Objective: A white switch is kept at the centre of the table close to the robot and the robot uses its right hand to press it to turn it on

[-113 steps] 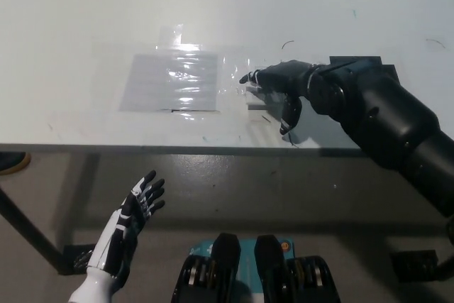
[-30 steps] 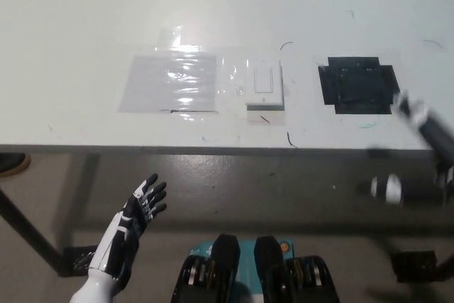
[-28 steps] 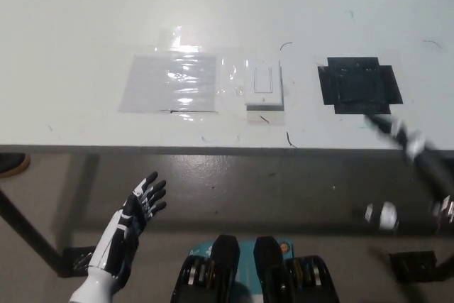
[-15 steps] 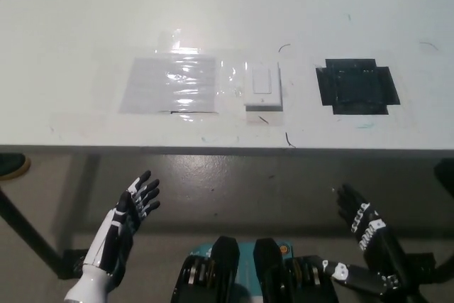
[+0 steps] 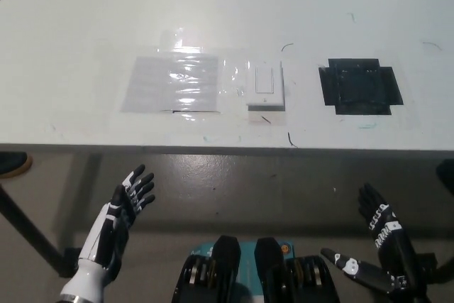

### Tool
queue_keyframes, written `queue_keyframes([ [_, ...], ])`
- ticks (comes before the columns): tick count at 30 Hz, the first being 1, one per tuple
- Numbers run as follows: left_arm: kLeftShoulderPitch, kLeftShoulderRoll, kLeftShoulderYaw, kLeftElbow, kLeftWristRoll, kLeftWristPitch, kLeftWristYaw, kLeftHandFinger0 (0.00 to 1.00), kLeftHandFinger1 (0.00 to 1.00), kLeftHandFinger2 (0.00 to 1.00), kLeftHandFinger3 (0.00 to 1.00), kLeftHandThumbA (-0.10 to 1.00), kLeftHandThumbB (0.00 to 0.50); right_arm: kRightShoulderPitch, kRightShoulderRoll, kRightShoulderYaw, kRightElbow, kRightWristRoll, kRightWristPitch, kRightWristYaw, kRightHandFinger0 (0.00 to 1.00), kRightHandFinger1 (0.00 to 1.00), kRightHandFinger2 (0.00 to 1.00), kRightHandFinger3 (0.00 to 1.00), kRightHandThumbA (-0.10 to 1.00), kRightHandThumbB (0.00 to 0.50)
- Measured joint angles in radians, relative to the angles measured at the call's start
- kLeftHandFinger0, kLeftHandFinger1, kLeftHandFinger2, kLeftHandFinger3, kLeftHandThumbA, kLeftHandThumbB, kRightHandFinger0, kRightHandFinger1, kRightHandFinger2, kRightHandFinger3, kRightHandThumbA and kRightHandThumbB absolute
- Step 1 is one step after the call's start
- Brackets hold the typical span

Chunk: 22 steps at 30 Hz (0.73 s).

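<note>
On the white table [image 5: 85, 26], near its front edge and about midway across, sits the white switch [image 5: 264, 86]: a flat upright rectangle with a narrower rocker set in its middle and a thin shadow along its lower edge. It looks like smooth moulded plastic. Just to its left, a wide patch of clear tape [image 5: 174, 83] lies flat on the tabletop, wrinkled and shiny, catching bright glints of light. To the switch's right, well apart from it, a black tape patch [image 5: 360, 86] makes a rough square with notched corners and a dull, slightly creased surface. The tabletop itself is matte and pale, marked with a few thin dark scratches and small pen-like strokes near the switch and toward the far right.

Below the table edge, the floor [image 5: 234, 179] is grey-brown, flat and speckled, like bare concrete. A dark table leg [image 5: 25, 228] slants across the lower left corner.

Both hands are held in front of the table's near edge, touching nothing. The left hand [image 5: 124, 200], white with black finger segments, is at lower left with its fingers spread and empty. The right hand [image 5: 383, 228], black with small white markings, is at lower right, fingers extended and apart, holding nothing, far from the switch.
</note>
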Motion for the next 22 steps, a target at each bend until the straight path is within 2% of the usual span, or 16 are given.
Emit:
queue_keyframes([
  [3, 0.003, -0.004, 0.0, 0.0, 0.0, 0.0, 0.0, 1.0, 1.0, 1.0, 1.0, 1.0, 0.13, 0.0, -0.01, 0.012, 0.004, 0.0, -0.013, -0.012, 1.0, 1.0, 1.0, 1.0, 0.98, 0.013],
  [4, 0.003, -0.005, 0.0, 0.0, 0.0, 0.0, 0.0, 1.0, 1.0, 1.0, 1.0, 1.0, 0.113, -0.002, -0.013, 0.014, 0.009, 0.0, -0.017, -0.016, 1.0, 1.0, 1.0, 1.0, 0.98, 0.017],
  [13, 0.017, -0.006, 0.002, 0.0, 0.0, 0.0, 0.0, 1.0, 1.0, 1.0, 1.0, 1.0, 0.076, -0.006, -0.021, 0.029, 0.025, 0.008, -0.037, -0.043, 1.0, 1.0, 1.0, 1.0, 0.97, 0.006],
  [18, 0.036, -0.006, 0.001, 0.0, 0.001, 0.004, 0.0, 1.0, 1.0, 1.0, 1.0, 1.0, 0.026, 0.006, -0.031, 0.044, 0.03, 0.014, -0.04, -0.053, 1.0, 1.0, 1.0, 1.0, 0.97, 0.0],
  [22, 0.045, -0.005, -0.003, -0.001, 0.005, 0.006, 0.0, 1.0, 1.0, 1.0, 1.0, 1.0, 0.015, 0.02, -0.037, 0.054, 0.03, 0.014, -0.04, -0.062, 1.0, 1.0, 1.0, 1.0, 0.96, 0.0],
])
